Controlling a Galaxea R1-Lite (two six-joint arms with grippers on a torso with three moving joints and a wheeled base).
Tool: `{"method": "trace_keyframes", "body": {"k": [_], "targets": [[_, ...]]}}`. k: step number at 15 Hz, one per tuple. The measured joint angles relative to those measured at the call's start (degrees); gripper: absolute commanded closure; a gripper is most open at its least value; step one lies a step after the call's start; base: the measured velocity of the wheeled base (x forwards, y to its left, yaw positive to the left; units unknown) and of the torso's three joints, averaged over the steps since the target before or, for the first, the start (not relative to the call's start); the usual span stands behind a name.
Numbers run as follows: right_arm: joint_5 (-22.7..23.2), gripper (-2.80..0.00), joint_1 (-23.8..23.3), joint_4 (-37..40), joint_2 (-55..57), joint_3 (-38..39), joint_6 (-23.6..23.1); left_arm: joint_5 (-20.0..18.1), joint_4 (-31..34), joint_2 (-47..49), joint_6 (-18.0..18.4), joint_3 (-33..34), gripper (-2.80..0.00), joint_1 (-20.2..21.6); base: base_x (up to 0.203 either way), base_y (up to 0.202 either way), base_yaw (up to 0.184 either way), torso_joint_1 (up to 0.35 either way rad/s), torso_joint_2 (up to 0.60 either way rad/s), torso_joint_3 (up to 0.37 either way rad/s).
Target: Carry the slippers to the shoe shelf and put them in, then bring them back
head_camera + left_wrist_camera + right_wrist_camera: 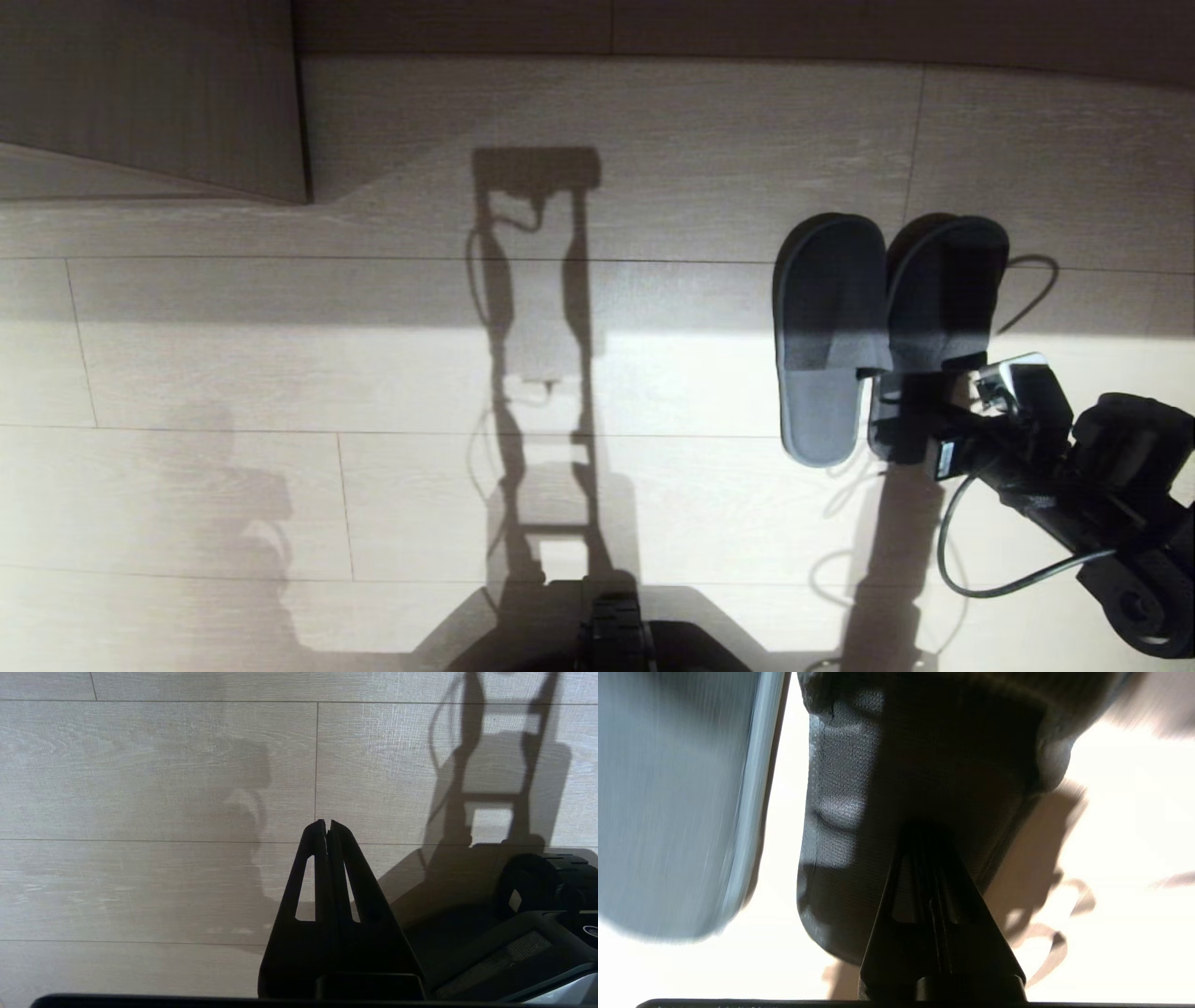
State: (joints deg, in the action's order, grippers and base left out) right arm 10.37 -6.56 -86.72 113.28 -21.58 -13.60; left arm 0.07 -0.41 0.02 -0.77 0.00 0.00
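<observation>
- Slippers [878,327]: dark slate-blue pair on the pale wood-grain floor [280,392], side by side at the right of the head view, toes pointing away from the robot.
- Left slipper [828,336] lies flat with its lighter insole showing; right slipper [943,299] sits just beside it, edges touching or nearly so, its heel end hidden under the gripper.
- Right gripper [910,425]: reaches in from the lower right and sits over the heel part of the right slipper; fingers pressed together. In the right wrist view the closed fingertips [927,833] lie against the dark mesh fabric of the right slipper [896,788]; cannot tell whether any fabric is pinched between them.
- The other slipper [677,802] is blurred in the right wrist view, just beside.
- Left gripper [327,823]: closed, empty, pointing over bare floor [140,788] next to the robot base [537,933]; out of the head view.
- Brown wood-grain panel [149,93] at the far left, well apart from the slippers; cannot tell what it belongs to.
- Robot shadow [541,373] falls across the middle of the floor.
</observation>
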Motion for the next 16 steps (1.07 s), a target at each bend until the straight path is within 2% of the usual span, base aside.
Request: {"method": "trace_keyframes", "body": {"k": [3,9,16], "targets": [[0.0,0.0,0.0,-0.2,-1.9,2.6,0.0,0.0,0.0,0.0,0.0,0.0,0.0,0.0,0.0,0.0,0.0,0.0,0.0,0.0],[-0.1,0.0,0.0,-0.3,-5.8,1.8,0.2,0.0,0.0,0.0,0.0,0.0,0.0,0.0,0.0,0.0,0.0,0.0,0.0,0.0],[-0.4,0.0,0.0,0.9,-23.2,5.7,0.5,0.0,0.0,0.0,0.1,0.0,0.0,0.0,0.0,0.0,0.0,0.0,0.0,0.0]]}}
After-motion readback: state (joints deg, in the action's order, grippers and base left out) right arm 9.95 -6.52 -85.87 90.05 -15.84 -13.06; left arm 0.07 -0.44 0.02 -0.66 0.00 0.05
